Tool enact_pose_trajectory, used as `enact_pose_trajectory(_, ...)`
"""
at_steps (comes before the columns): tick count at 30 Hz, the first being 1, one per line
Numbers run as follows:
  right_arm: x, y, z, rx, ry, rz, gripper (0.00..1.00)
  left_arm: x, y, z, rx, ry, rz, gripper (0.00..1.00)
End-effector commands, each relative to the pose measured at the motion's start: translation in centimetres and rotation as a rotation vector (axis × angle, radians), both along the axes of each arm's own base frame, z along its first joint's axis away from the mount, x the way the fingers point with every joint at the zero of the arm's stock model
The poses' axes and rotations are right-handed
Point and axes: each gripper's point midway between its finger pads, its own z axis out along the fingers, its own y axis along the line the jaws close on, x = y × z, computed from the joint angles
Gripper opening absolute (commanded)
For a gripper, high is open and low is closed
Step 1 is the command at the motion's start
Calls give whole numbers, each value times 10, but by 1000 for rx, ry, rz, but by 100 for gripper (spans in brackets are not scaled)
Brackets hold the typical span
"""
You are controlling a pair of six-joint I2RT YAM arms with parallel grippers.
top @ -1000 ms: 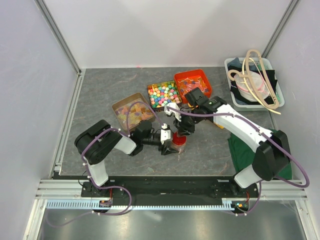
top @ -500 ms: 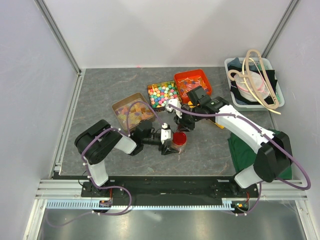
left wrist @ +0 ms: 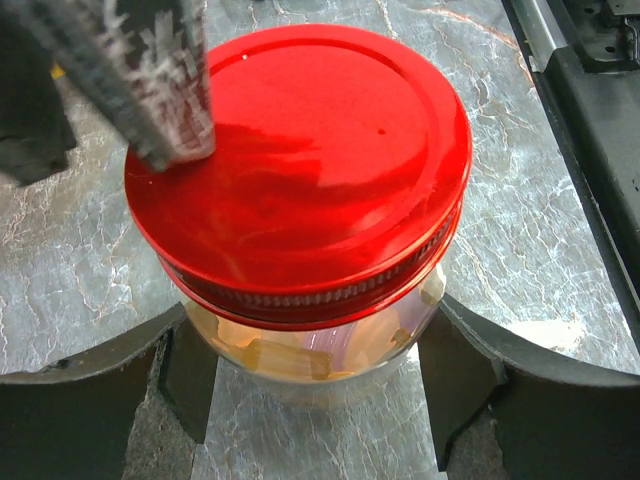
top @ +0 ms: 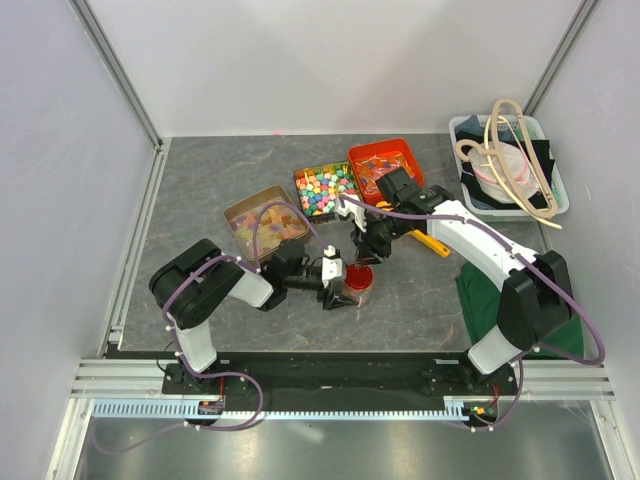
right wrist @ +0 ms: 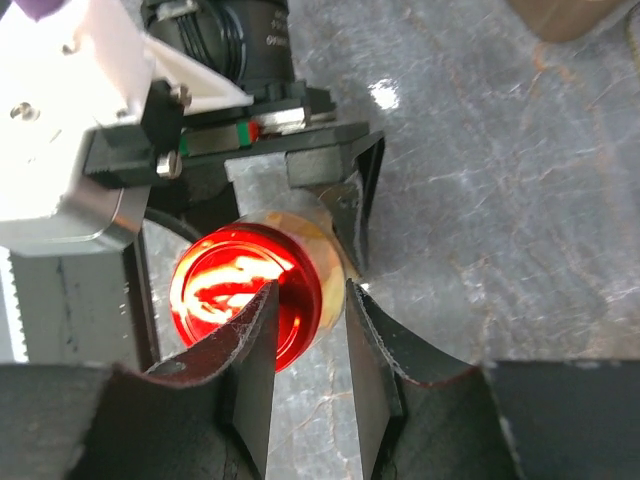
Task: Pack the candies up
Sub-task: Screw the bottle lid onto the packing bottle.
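From above: glass jar on worktop, clasped by left gripper; more candies in tan tray.
Left wrist: pale pieces behind glass under red lid; probably light, rigid, slick, so best gripped low on the glass.
Right wrist: right gripper narrowly parted, empty, above lid edge.

We saw bright, even light from above in the top view, with soft shadows; the red lid carried white glare; in the right wrist view it glowed overexposed; the right gripper's fingers were blurred.
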Motion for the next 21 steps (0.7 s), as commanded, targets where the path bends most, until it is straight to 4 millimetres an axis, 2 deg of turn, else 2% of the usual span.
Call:
enact_pose_trajectory(1, -10, -8, -2, -10, 66, 28, 39, 0, -3, -2, 5, -17, -16, 47)
enact_pose_trajectory(3, -11, -9, -6, -14, 96, 26, 38, 0, -3, -2, 6, -16, -16, 46)
enact_pose_trajectory(9, -18, -17, -14, -24, 165, 17, 20, 2, -3, -2, 7, -20, -8, 45)
enact_pose_trajectory(16, -29, -28, -16, -33, 179, -4, 13, 9, -3, -2, 13, -19, 28, 40)
enact_pose_trajectory(20, -35, -31, -18, -37, 192, -7, 12, 14, -4, -3, 21, -15, 48, 25)
enact_pose_trajectory(21, -37, -31, -18, -39, 197, -7, 12, 15, -4, -5, 29, -9, 54, 14)
